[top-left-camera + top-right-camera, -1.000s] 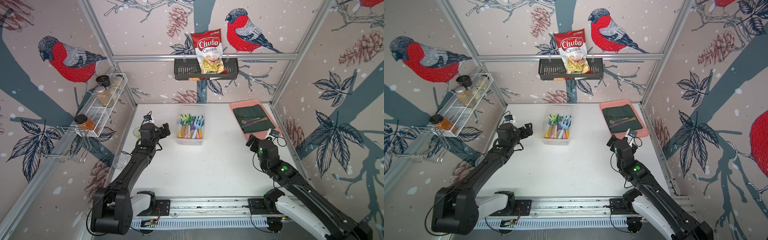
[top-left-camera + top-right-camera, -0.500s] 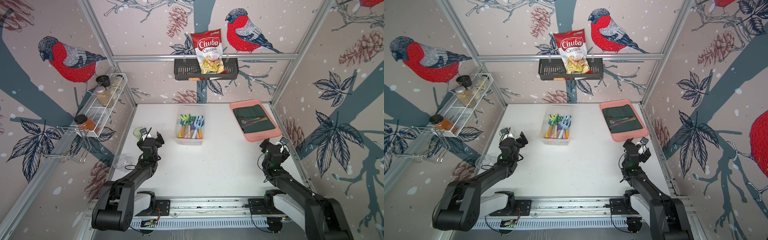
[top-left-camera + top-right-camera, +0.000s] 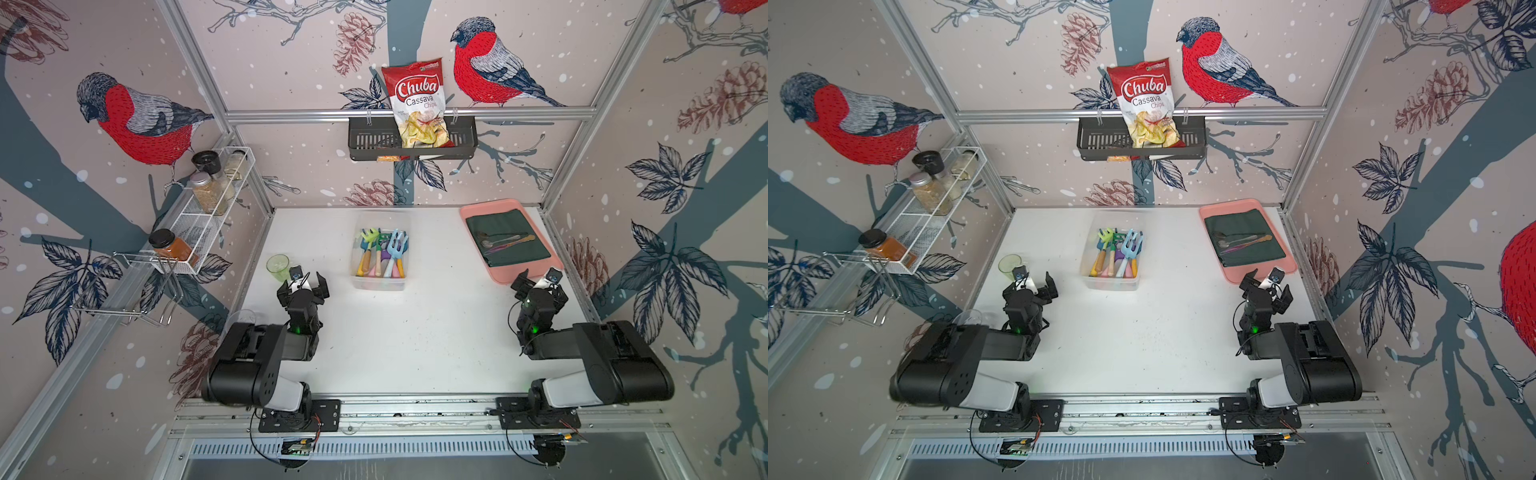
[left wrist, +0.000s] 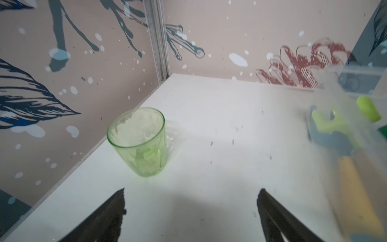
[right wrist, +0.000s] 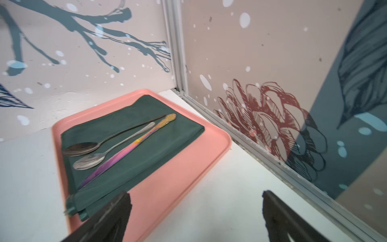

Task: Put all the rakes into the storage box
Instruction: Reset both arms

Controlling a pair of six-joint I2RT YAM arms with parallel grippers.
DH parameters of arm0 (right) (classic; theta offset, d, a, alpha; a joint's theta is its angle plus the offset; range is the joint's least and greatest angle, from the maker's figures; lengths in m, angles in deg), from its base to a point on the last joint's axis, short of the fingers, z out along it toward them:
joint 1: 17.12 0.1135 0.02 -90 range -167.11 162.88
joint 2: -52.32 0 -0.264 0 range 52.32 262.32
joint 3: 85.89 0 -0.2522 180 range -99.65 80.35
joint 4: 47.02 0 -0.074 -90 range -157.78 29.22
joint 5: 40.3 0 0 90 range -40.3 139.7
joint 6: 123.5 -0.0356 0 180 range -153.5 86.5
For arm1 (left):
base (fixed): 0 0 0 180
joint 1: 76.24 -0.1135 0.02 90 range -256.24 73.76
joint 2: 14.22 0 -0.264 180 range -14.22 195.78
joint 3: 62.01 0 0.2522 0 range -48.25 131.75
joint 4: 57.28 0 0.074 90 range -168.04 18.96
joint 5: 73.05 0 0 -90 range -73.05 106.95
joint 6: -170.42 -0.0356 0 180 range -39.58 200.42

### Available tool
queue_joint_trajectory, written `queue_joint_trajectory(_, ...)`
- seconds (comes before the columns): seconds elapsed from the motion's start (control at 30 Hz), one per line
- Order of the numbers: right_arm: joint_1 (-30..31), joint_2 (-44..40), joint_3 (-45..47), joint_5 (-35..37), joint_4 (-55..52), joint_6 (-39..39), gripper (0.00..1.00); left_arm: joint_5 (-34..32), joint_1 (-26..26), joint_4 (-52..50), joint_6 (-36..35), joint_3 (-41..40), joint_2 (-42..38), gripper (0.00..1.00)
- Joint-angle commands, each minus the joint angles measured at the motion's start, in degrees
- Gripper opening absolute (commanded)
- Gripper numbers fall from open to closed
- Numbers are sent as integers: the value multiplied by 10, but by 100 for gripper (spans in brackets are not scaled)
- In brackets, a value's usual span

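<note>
Evidently done, I keep the left gripper (image 3: 302, 282) and right gripper (image 3: 539, 286) spread and empty, since the rake (image 3: 397, 242) lies inside the storage box (image 3: 378, 285) ahead, between them.

- left gripper (image 3: 302, 286): jaws spread wide, nothing between them; sits nearer the robot than the storage box (image 3: 379, 284), to the box's left, apart from it.
- right gripper (image 3: 539, 287): jaws spread wide, empty; well to the box's right.
- arms: both folded compactly, elbows bent.

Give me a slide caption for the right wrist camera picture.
Open right gripper facing a pink tray with a dark green cloth, two spoons and a rainbow knife.
</note>
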Motion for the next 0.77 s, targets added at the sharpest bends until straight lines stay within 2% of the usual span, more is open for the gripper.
queue_joint_trajectory(0.0,-12,15,19,-60,89,13,100,2,1,46,-9,19,-17,98)
queue_joint_trajectory(0.07,-14,81,50,-57,253,38,100,0,1,126,-24,5,16,99)
queue_joint_trajectory(0.13,7,33,4,-41,77,32,100,6,-3,31,-6,26,-16,98)
queue_joint_trajectory(0.2,-11,48,-2,-54,93,25,100,11,-11,69,-6,23,2,98)
queue_joint_trajectory(0.27,-9,55,-4,-54,103,30,100,17,-12,31,0,30,-11,98)
queue_joint_trajectory(0.4,-16,35,-18,-67,39,15,100,17,-13,48,-3,27,-6,98)
queue_joint_trajectory(0.73,-25,38,-20,-85,40,14,100,18,-13,35,-2,30,-10,98)
